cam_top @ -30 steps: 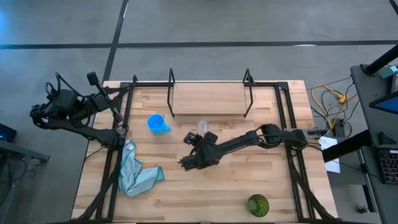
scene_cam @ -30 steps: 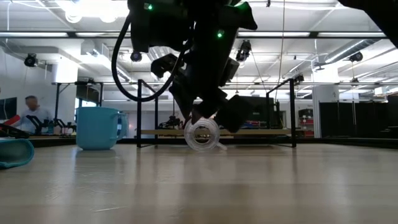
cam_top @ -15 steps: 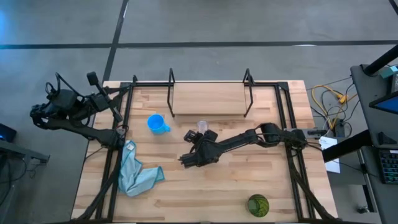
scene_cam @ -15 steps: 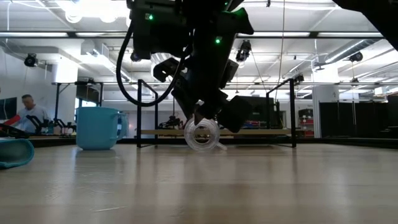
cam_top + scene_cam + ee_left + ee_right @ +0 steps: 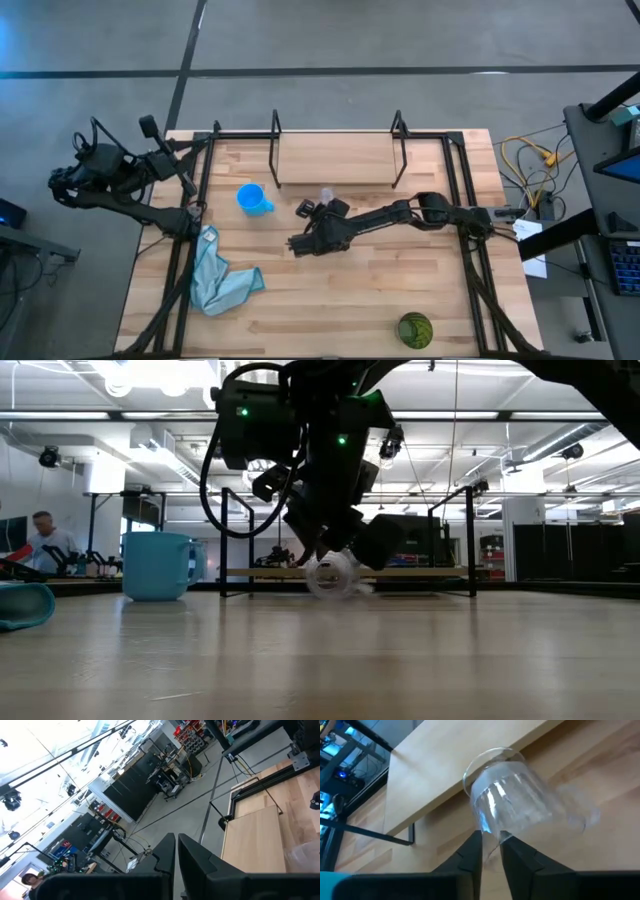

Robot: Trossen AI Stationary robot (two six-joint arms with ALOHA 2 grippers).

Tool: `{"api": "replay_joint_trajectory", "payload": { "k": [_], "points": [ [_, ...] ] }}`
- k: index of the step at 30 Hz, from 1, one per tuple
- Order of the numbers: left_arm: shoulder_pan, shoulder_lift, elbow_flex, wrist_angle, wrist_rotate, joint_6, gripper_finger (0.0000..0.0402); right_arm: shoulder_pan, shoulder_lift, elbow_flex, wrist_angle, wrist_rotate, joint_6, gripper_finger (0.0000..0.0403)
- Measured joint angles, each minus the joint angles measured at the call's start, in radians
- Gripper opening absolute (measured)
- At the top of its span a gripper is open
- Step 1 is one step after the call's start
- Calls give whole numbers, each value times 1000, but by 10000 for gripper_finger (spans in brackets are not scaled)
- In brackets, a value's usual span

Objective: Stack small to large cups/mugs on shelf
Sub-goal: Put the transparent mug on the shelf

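Observation:
The small clear cup [image 5: 510, 790] lies tipped on its side, base toward the shelf [image 5: 337, 160], just in front of the shelf's near edge; it also shows as the clear cup [image 5: 325, 194] from above. My right gripper [image 5: 491, 847] is shut on it at mid-table. The blue mug [image 5: 252, 198] stands upright on its base left of it. The dark green cup [image 5: 415, 328] stands near the table's near right edge. My left gripper [image 5: 176, 855] is shut and waits off the table's far left corner. My right gripper pinches the clear cup's open end between its two fingers, its arm coming from the table's right side, its fingers slanting down. The cup points away from the fingers with its base [image 5: 490, 757] toward the shelf. Whether its side rests on the tabletop I cannot tell.
A light blue cloth [image 5: 220, 280] lies crumpled near the table's left edge. The shelf's black wire end frames [image 5: 275, 150] stand at both ends of the plank. Open tabletop [image 5: 350, 300] lies between the arm and the near edge. A person sits far behind in the low view.
My right gripper has moved toward the table's far edge, carrying the clear cup closer to the shelf's near edge. The cup has stayed tipped on its side in the hold.

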Motion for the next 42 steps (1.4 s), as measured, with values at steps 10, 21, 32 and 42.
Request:
{"api": "replay_joint_trajectory", "payload": {
  "k": [10, 21, 32, 42],
  "points": [
    [0, 0, 0, 0, -2, 0, 8, 18, 0, 22, 7, 0, -34, 9],
    [0, -2, 0, 3, -2, 0, 8, 78, -1, 182, -100, -1, -187, 8],
    [0, -2, 0, 6, -34, 2, 8, 94, -71, 423, -432, -240, -552, 8],
    [0, 0, 31, 7, -41, 0, 8, 60, -265, 423, -531, -299, -855, 8]
  ]
}}
